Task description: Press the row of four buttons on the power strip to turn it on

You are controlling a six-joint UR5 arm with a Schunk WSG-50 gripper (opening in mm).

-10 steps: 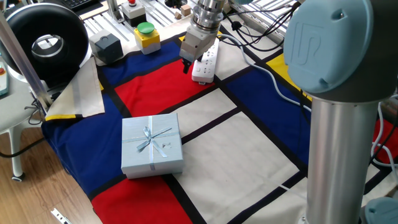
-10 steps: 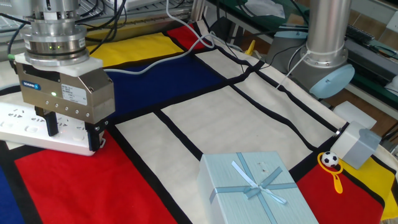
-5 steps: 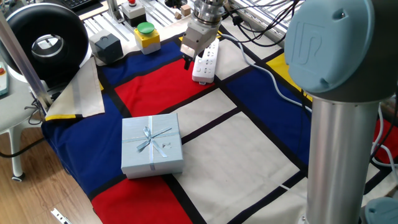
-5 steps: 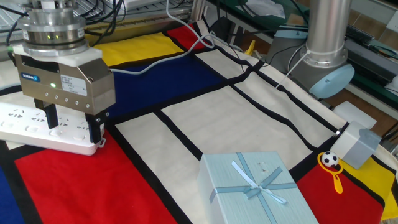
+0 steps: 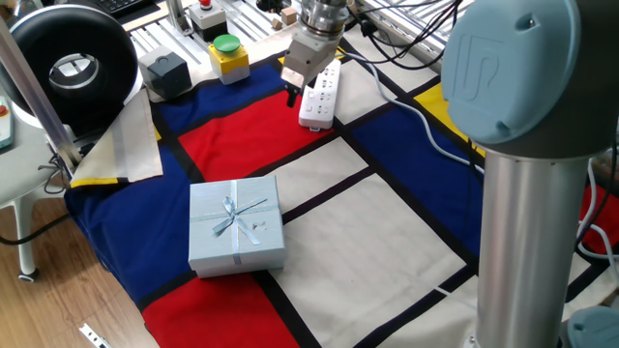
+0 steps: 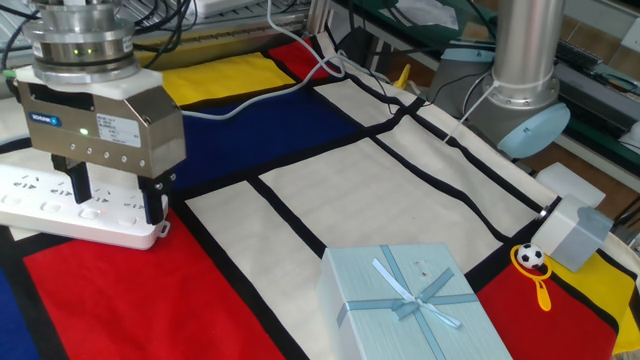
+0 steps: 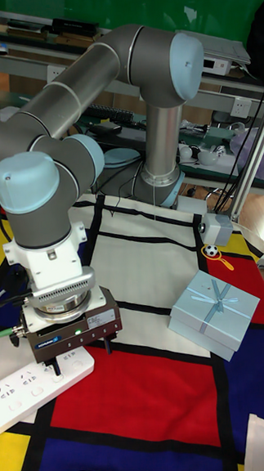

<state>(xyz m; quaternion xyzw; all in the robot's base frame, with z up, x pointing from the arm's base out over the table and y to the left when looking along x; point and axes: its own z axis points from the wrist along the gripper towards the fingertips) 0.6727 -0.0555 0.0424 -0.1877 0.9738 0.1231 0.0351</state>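
Power strip [image 6: 70, 205] flat on the desk, well away from the gift box [image 6: 415, 305], long axis at a slant to the red patch's edge. Jaws [image 6: 112, 200] apart, hanging just above the strip's end. Buttons too small to make out.

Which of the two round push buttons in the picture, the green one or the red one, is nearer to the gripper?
The green button on the yellow box is nearer to the gripper. The red button sits farther back, at the picture's top edge.
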